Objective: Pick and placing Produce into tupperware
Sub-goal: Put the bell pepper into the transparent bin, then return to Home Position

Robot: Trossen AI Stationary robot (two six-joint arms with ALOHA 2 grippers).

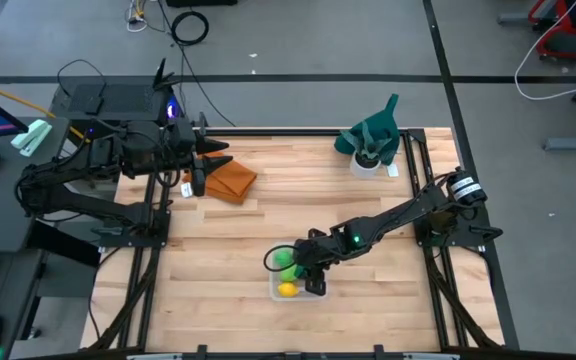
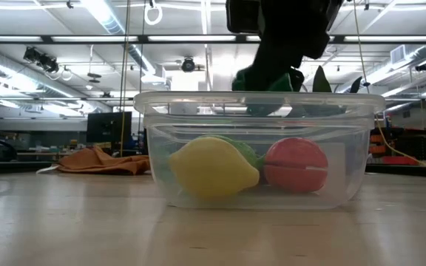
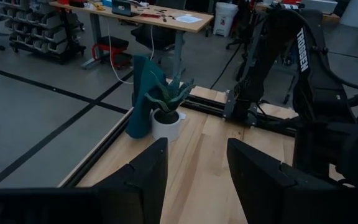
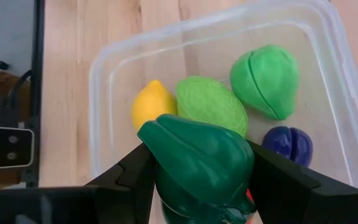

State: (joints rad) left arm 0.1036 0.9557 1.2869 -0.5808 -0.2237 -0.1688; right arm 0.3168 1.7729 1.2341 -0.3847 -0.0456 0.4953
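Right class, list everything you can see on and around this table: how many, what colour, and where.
Clear square plastic tub: one, near table edge.
Yellow toy lemon: one, in tub.
Light green toy produce: two, in tub.
Purple toy piece: one, in tub.
Red toy piece: one, in tub.
Dark green toy pepper: one, above tub.
Orange-brown cloth: one, left side.
White cup with green plant and dark green cloth: one, far right corner.
Right gripper: part open around pepper.
Left gripper: open, parked left.

Right tool (image 4: 194,171) part open, arm outstretched; left tool (image 3: 196,177) parted, arm folded back.
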